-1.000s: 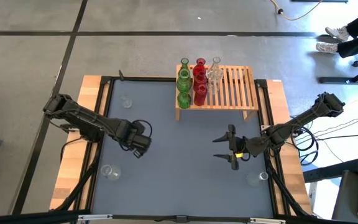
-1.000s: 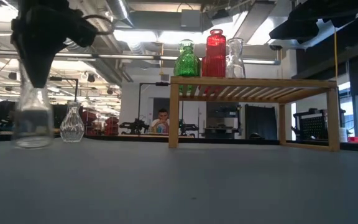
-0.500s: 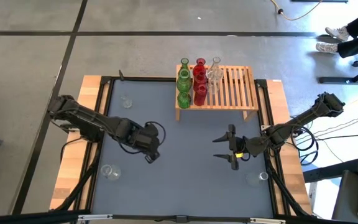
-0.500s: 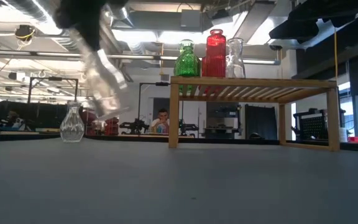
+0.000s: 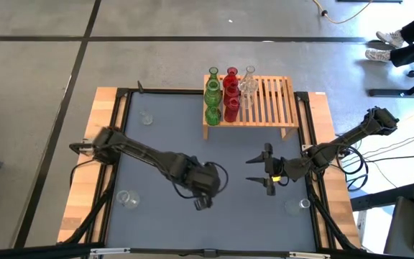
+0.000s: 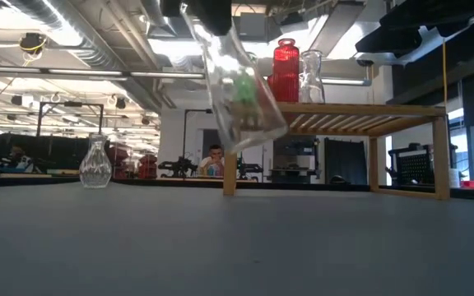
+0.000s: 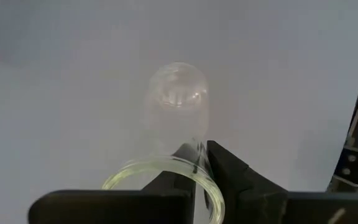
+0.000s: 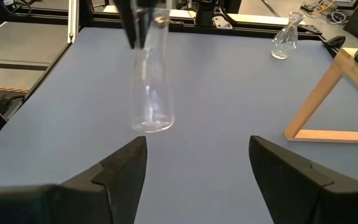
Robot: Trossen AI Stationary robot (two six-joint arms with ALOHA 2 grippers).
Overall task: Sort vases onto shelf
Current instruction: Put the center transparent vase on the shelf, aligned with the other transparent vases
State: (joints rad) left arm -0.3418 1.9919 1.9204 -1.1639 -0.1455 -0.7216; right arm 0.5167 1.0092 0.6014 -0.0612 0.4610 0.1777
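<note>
My left gripper [image 5: 203, 194] is over the middle of the table, shut on a clear bottle-necked vase [image 6: 239, 90] that hangs tilted below it, clear of the table. In the right wrist view this vase [image 8: 150, 87] hangs in front of my open right gripper [image 8: 197, 165], which waits near the table's right side [image 5: 266, 170]. The shelf [image 5: 268, 102] stands on its legs at the far edge. On its left end stand green vases [image 5: 213, 95], red vases [image 5: 231, 93] and one clear vase [image 5: 249, 82]. My left gripper holds the clear vase by the rim of its mouth [image 7: 194, 165], the glass wall pinched between one finger inside the mouth and one finger [image 7: 235, 177] outside. The fingers come from above, pointing down. The vase is lifted clear and hangs tilted below them, base [image 6: 253, 136] lowest.
Three more clear vases stand on the table: one far left [image 5: 146, 117], one near left [image 5: 126, 198], one near right [image 5: 304, 205]. In the low view a small clear vase [image 6: 95, 163] stands at the left. The shelf's right slats [image 5: 279, 93] are bare.
My left gripper has travelled from the table's left part toward its right and slightly toward the near edge, carrying the clear vase. The vase has risen off the table and tipped from upright to a slant. My right arm has kept still.
</note>
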